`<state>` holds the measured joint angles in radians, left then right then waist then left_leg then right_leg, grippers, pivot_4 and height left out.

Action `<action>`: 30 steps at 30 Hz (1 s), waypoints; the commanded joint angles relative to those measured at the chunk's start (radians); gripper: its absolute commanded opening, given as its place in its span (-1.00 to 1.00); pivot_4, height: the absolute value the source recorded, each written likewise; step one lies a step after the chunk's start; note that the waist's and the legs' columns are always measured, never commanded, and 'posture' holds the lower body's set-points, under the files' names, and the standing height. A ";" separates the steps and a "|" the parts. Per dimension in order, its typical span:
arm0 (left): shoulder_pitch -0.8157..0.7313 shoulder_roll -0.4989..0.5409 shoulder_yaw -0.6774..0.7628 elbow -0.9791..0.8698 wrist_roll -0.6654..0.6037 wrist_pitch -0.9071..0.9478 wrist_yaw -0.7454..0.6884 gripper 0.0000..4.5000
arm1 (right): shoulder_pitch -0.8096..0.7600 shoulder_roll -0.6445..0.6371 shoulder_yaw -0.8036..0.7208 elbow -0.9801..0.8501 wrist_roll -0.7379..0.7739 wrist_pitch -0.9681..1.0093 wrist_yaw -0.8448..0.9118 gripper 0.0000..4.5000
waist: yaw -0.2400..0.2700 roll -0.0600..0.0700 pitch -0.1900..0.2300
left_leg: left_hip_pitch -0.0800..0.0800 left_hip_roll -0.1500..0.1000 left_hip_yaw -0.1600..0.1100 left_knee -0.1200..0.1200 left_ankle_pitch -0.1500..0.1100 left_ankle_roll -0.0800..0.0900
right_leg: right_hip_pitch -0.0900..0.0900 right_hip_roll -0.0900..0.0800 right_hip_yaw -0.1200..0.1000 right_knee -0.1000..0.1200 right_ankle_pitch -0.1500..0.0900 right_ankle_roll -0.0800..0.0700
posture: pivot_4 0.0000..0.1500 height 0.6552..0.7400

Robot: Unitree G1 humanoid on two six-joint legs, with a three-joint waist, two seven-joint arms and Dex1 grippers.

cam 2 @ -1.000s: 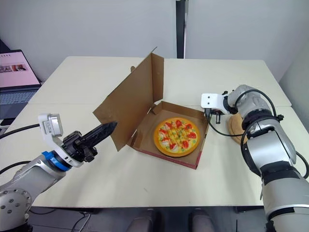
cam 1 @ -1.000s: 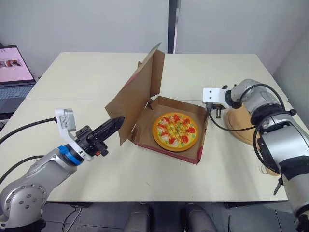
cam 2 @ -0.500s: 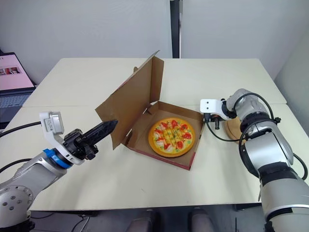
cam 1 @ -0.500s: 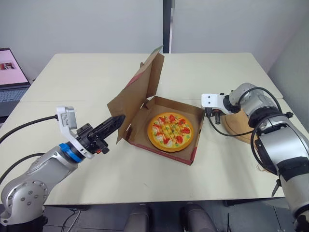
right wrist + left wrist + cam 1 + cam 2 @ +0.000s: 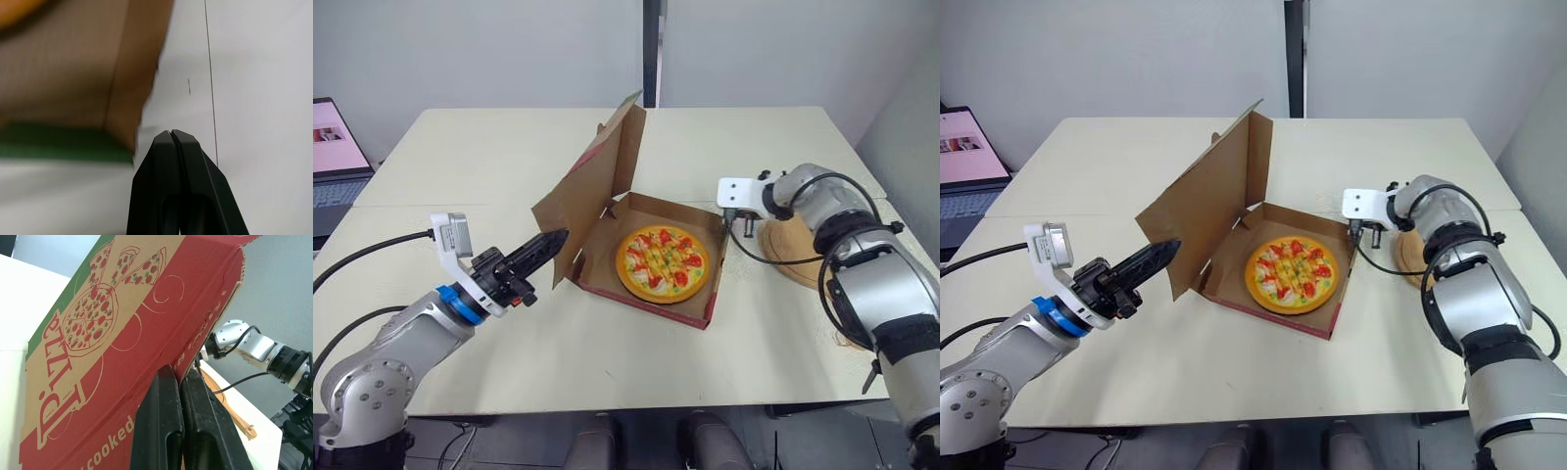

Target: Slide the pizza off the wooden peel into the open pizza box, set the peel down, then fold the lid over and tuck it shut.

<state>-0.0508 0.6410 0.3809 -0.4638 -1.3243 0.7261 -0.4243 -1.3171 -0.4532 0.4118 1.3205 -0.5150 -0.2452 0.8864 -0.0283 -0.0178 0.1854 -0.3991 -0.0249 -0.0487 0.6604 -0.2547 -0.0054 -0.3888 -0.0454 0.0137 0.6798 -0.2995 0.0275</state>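
Evidently the first two steps are behind: the pizza (image 5: pixel 663 264) is lying flat inside the pizza box (image 5: pixel 641 305) at the centre of the frame, and the wooden peel (image 5: pixel 798 245) is resting on the table (image 5: pixel 509 157) at right centre, bare of any load. The lid-folding step looks to be the one in hand. The lid (image 5: pixel 592 196) is standing nearly upright along the box's left side, and the left gripper (image 5: pixel 558 238), at lower left, is pinching the lid's near edge between its closed fingers (image 5: pixel 166 421). The right gripper (image 5: pixel 738 227) is hovering just beside the box's right wall, its fingers pinched together with nothing between them. The next move probably calls for the right gripper to open and take hold of the box, with the left gripper keeping its grip on the lid. The box is thin corrugated cardboard, plain brown inside and printed red and green with pizza artwork outside, with side flaps that will need tucking. The pizza is a glossy round disc with red and green toppings, and the peel is a smooth, pale wooden round.
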 commanded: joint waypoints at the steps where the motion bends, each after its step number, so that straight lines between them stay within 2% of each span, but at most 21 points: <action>1: -0.011 0.000 0.004 -0.023 -0.009 0.001 0.008 -1.00 | 0.000 -0.006 -0.017 0.001 0.018 0.007 0.036 -0.99 | 0.003 0.000 0.000 | 0.000 0.000 0.000 0.000 0.000 0.000 | 0.000 0.000 0.000 0.000 0.000 0.000 | 1.00 1.00; 9: -0.051 0.010 0.007 0.003 0.020 -0.005 -0.007 -1.00 | 0.026 -0.029 -0.037 -0.033 0.083 -0.026 0.301 -0.99 | 0.002 0.000 0.000 | 0.000 0.000 0.000 0.000 0.000 0.001 | 0.001 0.000 -0.001 0.000 0.000 0.000 | 1.00 1.00; 16: -0.139 0.014 -0.033 0.109 0.120 -0.008 -0.106 -1.00 | 0.095 -0.065 -0.076 -0.145 0.165 -0.016 0.471 -0.99 | 0.004 0.000 0.000 | 0.000 0.000 0.000 0.000 0.000 0.001 | 0.001 0.000 -0.001 0.000 0.000 0.000 | 1.00 1.00; 21: -0.216 0.016 -0.070 0.211 0.207 -0.012 -0.197 -1.00 | 0.226 -0.103 -0.102 -0.392 0.250 0.079 0.576 -0.99 | 0.003 0.000 0.000 | 0.000 0.000 -0.001 0.000 0.000 0.001 | 0.001 0.000 -0.002 0.000 0.000 0.000 | 1.00 1.00; 30: -0.365 0.010 -0.120 0.356 0.307 -0.008 -0.305 -1.00 | 0.537 -0.195 -0.150 -1.036 0.385 0.437 0.609 -0.99 | 0.016 0.000 0.000 | 0.000 0.000 -0.003 0.000 -0.002 0.002 | 0.001 0.000 -0.003 0.000 0.000 0.000 | 1.00 1.00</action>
<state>-0.3989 0.6506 0.2766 -0.1178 -1.0333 0.7123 -0.7090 -0.7871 -0.6432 0.2801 0.3984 -0.1773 0.1327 1.4764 -0.0123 -0.0179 0.1854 -0.3995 -0.0251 -0.0511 0.6608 -0.2567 -0.0022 -0.3884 -0.0458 0.0107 0.6795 -0.2995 0.0277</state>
